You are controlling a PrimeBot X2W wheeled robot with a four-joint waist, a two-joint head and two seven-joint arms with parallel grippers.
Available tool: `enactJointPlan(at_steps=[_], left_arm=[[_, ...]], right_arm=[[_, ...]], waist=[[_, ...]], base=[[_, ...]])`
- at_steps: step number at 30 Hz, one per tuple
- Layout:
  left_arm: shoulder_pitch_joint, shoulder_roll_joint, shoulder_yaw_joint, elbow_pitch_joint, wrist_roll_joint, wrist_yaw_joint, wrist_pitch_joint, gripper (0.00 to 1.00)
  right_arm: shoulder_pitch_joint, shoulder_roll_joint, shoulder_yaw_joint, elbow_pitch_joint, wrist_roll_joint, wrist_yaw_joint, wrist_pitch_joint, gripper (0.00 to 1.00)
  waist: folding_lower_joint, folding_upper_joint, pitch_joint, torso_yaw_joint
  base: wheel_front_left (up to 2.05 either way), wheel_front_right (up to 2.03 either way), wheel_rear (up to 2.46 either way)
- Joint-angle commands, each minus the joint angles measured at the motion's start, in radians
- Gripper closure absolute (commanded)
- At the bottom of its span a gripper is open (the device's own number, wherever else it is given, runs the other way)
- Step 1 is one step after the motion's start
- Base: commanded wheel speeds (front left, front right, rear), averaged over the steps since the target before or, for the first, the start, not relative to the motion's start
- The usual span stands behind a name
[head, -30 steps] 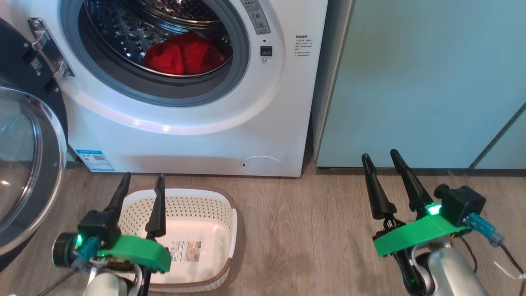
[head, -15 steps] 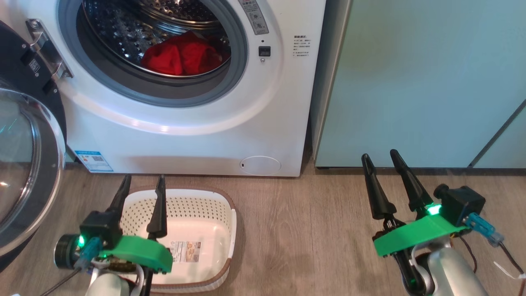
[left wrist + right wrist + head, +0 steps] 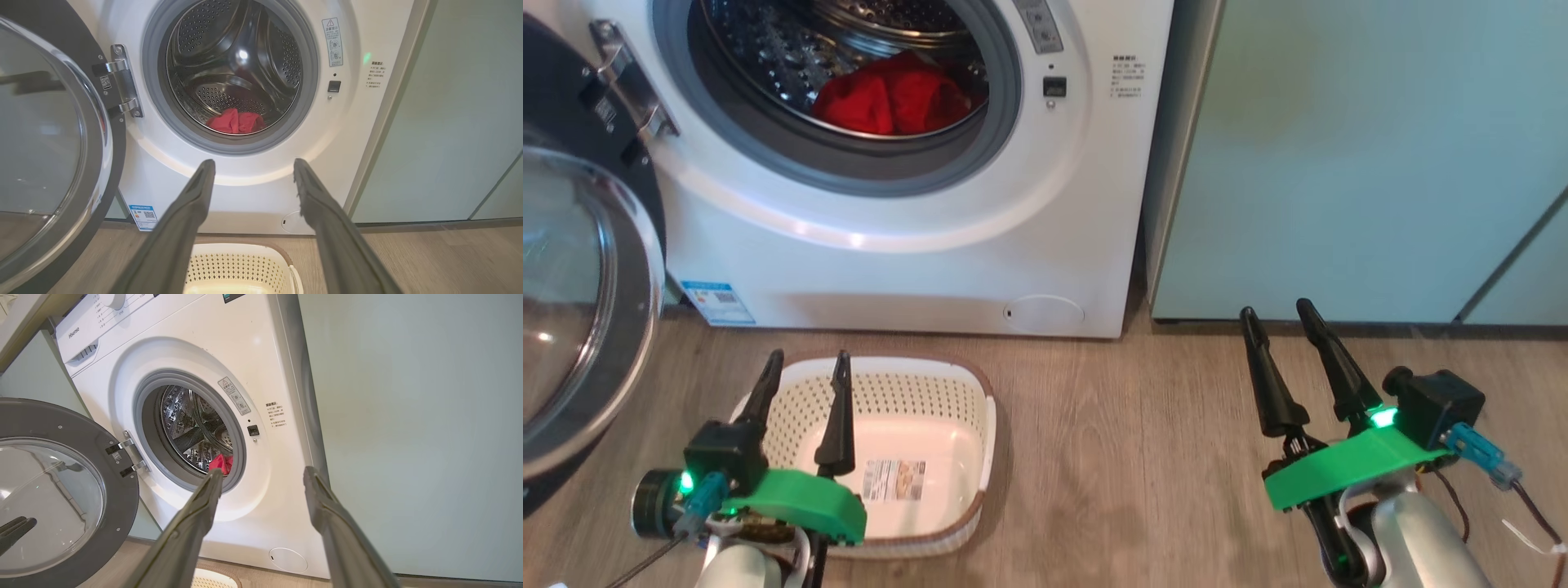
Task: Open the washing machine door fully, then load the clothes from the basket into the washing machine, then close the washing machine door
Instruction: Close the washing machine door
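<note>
The washing machine door (image 3: 580,286) stands swung wide at the left of the washing machine (image 3: 915,261). The clothes (image 3: 894,102) lie in a red heap low in the steel drum (image 3: 768,49). The basket (image 3: 907,400) sits on the wooden floor (image 3: 1135,457) just before the machine. The left pincer (image 3: 809,357) hovers over the basket with its fingers apart. The right pincer (image 3: 1275,309), fingers likewise apart, hangs above the floor near the teal cabinet (image 3: 1339,163).

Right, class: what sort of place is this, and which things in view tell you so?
Probably a home laundry corner: a washing machine with clothes inside, an empty basket before it, and teal cabinets beside it.
</note>
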Motion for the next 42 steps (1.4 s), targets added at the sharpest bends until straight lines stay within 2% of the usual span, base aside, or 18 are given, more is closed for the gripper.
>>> enactJointPlan(at_steps=[1,14,21,42], left_arm=[[-0.027,0.003,0.029,-0.03,-0.005,0.004,-0.005,0.0],[-0.018,0.003,0.025,-0.032,0.026,0.013,-0.005,0.0],[-0.011,0.003,0.021,-0.024,0.028,0.02,-0.005,0.0],[-0.016,0.003,0.027,-0.017,0.019,0.02,-0.005,0.0]], right_arm=[[-0.02,0.005,0.025,-0.03,0.003,0.0,-0.006,0.0],[-0.014,0.005,0.028,-0.02,-0.008,0.0,-0.006,0.0],[-0.015,0.005,0.036,-0.007,-0.009,0.0,-0.006,0.0],[-0.019,0.005,0.032,-0.007,-0.007,0.0,-0.006,0.0]], waist=[[0.0,0.0,0.0,0.001],[0.0,0.0,-0.01,0.015],[0.0,0.0,-0.016,0.019],[0.0,0.0,-0.01,0.024]], base=[[-1.93,1.93,0.0],[-2.1,2.1,0.0],[-1.34,1.34,0.0],[-0.06,0.06,0.0]])
